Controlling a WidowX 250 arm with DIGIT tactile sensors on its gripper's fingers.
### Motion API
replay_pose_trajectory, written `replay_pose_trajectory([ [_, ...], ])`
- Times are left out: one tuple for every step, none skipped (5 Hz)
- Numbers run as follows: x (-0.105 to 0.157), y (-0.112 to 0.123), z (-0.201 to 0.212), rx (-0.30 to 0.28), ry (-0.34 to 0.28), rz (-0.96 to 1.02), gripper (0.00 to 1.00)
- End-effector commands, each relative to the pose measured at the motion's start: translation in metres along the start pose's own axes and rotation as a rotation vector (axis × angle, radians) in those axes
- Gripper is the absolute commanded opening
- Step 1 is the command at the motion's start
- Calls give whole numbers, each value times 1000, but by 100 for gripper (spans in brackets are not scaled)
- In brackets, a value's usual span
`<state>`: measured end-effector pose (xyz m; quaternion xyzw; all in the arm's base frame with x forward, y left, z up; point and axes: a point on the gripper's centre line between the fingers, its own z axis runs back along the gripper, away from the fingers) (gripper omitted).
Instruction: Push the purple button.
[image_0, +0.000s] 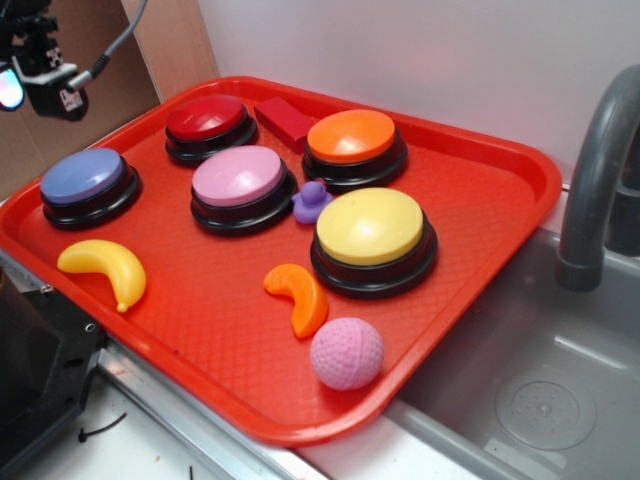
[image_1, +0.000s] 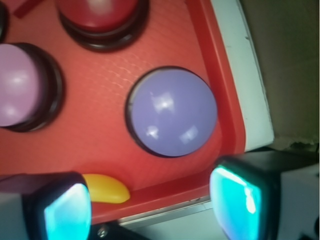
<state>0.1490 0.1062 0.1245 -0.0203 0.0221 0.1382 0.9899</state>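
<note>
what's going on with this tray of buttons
A robot arm's tool hangs in the air above the left corner of a red tray, touching nothing. Straight below its camera sits the purple button, not pressed yet. Other buttons, a toy banana and a pink ball share the tray.

The exterior view looks down at an angle from the front, taking in the whole red tray (image_0: 500, 210) and part of a sink (image_0: 540, 400) at the right. The wrist view looks almost straight down from close above the tray's corner, with the end effector (image_1: 150, 205) at its bottom edge. Both views share the purple button (image_0: 82, 177) (image_1: 172, 111), the pink button (image_0: 238, 177) (image_1: 17, 85), the red button (image_0: 206, 118) (image_1: 97, 12) and the yellow banana (image_0: 105, 268) (image_1: 107, 188).
</note>
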Motion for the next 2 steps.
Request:
replay_pose_trajectory([
  [1,-2,26,45,-69,-10,100],
  [-2,-3,29,46,-88,-33,100],
])
